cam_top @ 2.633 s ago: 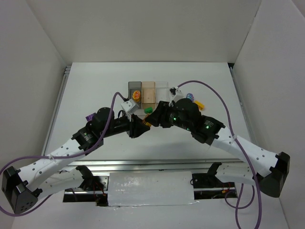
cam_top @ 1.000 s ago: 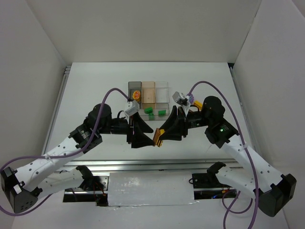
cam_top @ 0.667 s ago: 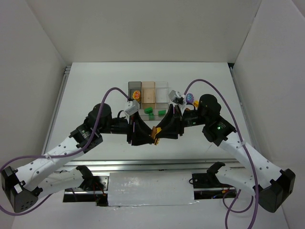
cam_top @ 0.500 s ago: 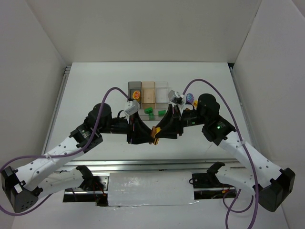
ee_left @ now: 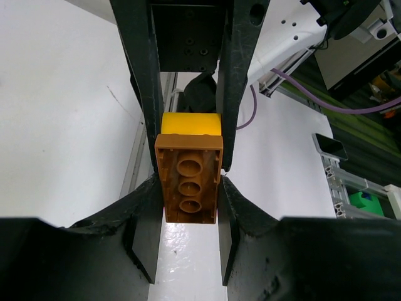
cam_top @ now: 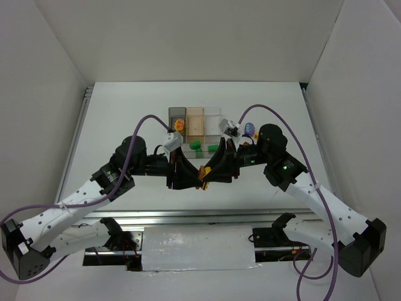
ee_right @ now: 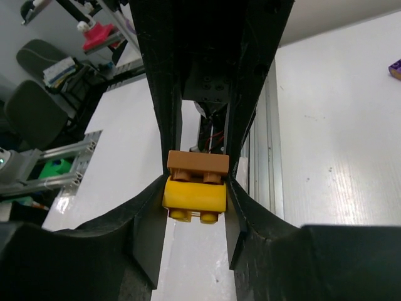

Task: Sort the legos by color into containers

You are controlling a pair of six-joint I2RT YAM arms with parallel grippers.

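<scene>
Left gripper [ee_left: 187, 191] clamped on orange-brown brick [ee_left: 188, 179], right gripper [ee_right: 195, 191] clamped on yellow brick [ee_right: 194, 199] joined to it, above worktop [cam_top: 125, 125], near tray [cam_top: 213, 116]

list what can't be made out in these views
Top view: joined bricks, mostly covered by the left hand and right hand.
Top view: tray, near side partly behind the arms; piece in its grey compartment too small to identify.
Right wrist view: purple brick, cut by the right edge.
</scene>
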